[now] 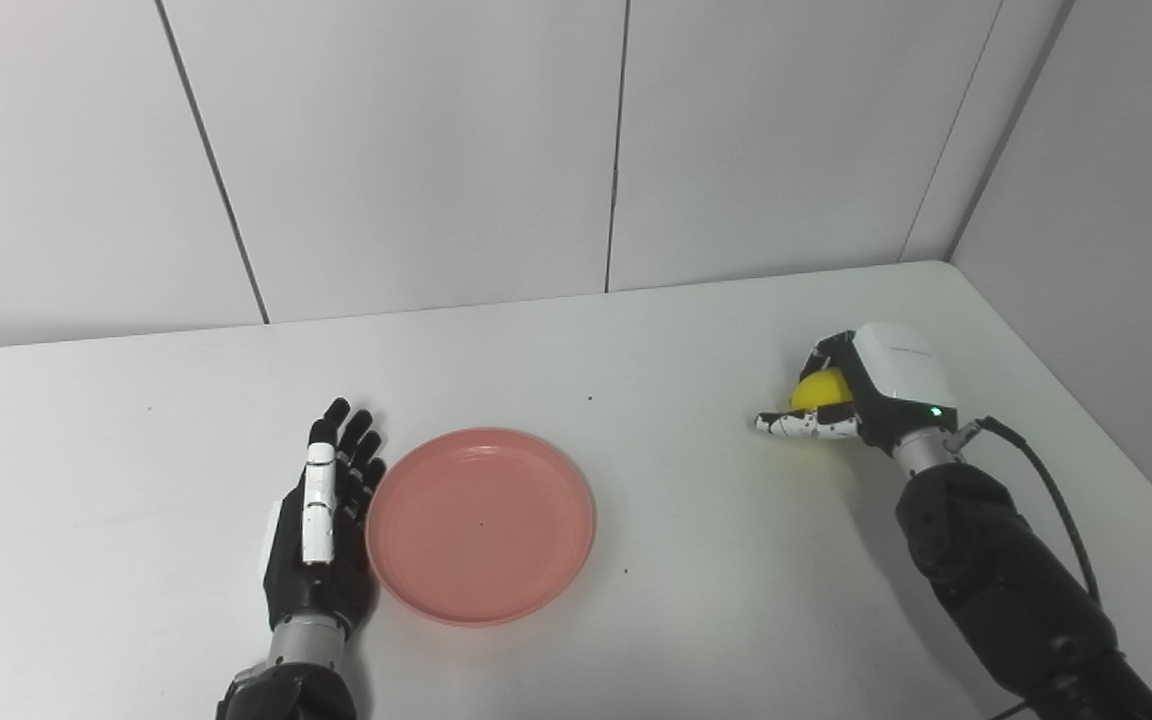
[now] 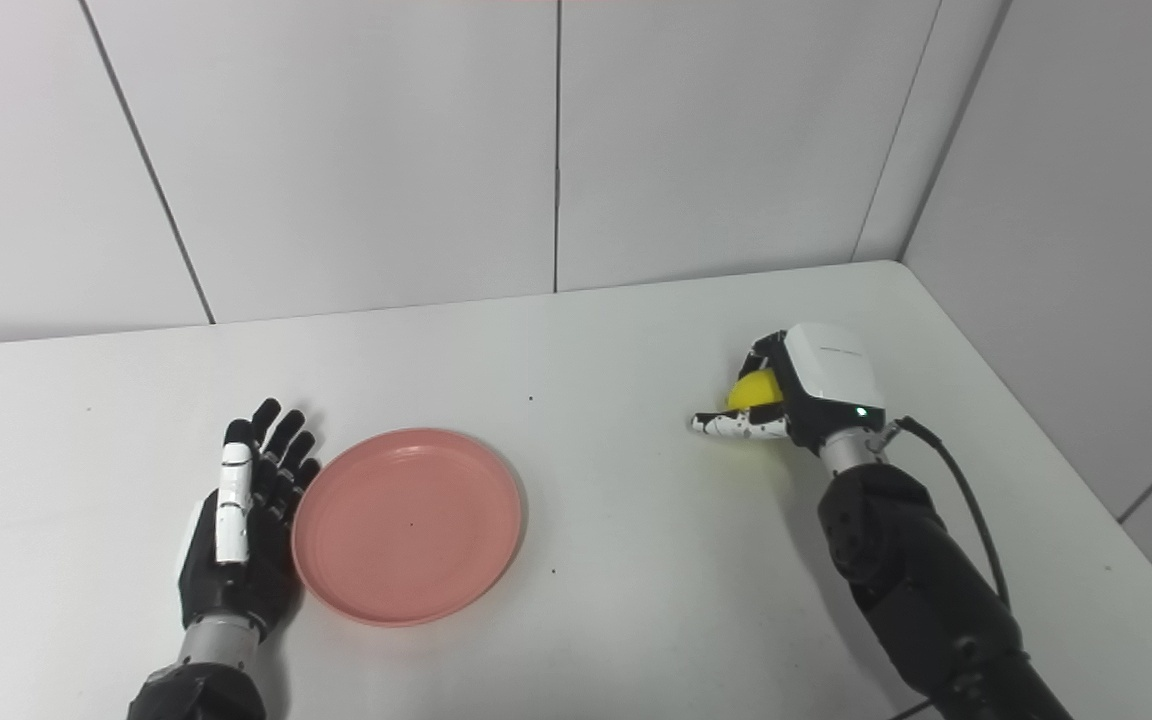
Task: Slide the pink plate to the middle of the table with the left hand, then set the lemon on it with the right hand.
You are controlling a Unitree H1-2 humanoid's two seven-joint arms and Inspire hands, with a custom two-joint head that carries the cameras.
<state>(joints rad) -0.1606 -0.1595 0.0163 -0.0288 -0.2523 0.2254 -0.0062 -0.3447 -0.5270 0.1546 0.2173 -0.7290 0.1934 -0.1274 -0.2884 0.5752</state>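
Observation:
The pink plate (image 1: 481, 524) lies flat on the white table (image 1: 636, 340), left of the middle and near the front. My left hand (image 1: 321, 520) rests edge-on against the plate's left rim, fingers straight and apart, holding nothing. At the right side the yellow lemon (image 1: 821, 390) is held above the table in my right hand (image 1: 861, 395). The fingers curl over its far side and the thumb stretches out along its near side. Most of the lemon is hidden by the hand.
White wall panels (image 1: 436, 150) stand close behind the table, and another wall (image 1: 1116, 220) runs along its right edge. A black cable (image 1: 1046, 480) loops from the right wrist. Bare tabletop lies between the plate and the lemon.

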